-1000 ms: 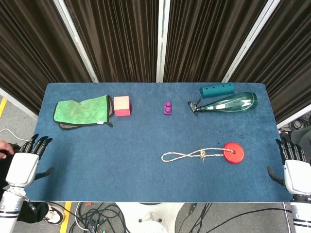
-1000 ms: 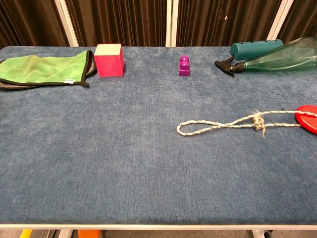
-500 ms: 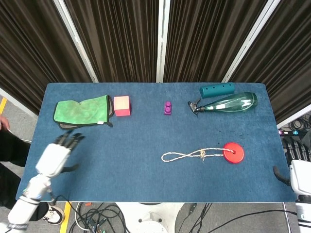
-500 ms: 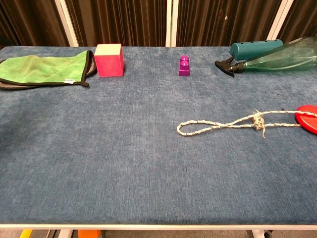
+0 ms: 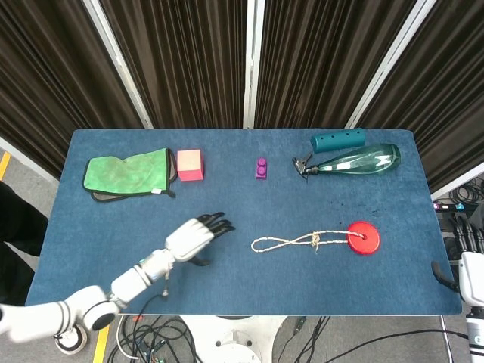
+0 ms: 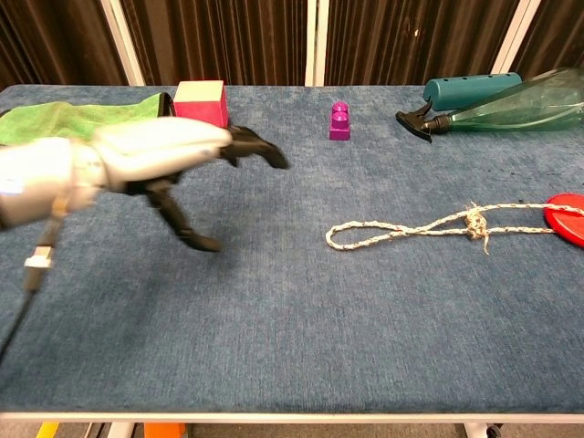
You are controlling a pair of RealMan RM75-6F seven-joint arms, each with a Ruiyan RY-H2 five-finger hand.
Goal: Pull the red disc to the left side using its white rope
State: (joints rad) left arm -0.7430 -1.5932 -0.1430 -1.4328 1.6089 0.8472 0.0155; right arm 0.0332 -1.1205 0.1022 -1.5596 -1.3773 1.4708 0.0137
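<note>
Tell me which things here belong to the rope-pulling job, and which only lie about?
For the job: red disc, white rope, left robot hand.
Lying about: green cloth, pink cube, purple block, spray bottle, teal cylinder.

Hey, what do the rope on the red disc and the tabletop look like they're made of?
The white rope looks like twisted cotton or similar fibre, matte, with visible strands and a frayed knot. The table seems covered in blue short-pile fabric, like carpet or velvet, judging by its soft mottled texture. The red disc looks smooth, probably plastic.
</note>
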